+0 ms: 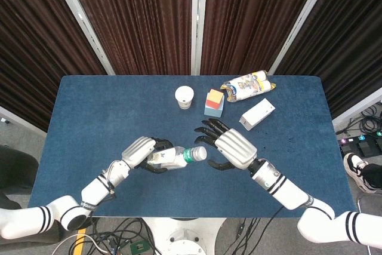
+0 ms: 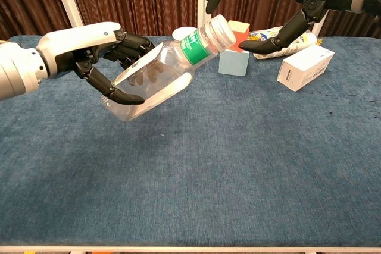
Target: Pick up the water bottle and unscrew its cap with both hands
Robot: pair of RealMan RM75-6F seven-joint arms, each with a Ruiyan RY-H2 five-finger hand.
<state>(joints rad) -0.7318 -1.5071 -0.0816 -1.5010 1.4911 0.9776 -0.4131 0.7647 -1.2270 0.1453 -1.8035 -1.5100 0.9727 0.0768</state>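
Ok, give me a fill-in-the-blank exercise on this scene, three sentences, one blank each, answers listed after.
1. The water bottle is held off the table by the robot's ____ hand.
2. The band of the label just below the bottle's white cap is ____ in colour.
3. The right hand is spread near the cap and holds ____.

Missing words: left; green; nothing

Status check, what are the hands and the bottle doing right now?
Left hand holds the bottle off the table, tilted, cap on. Right hand open beside the cap, not touching. Nothing between them.
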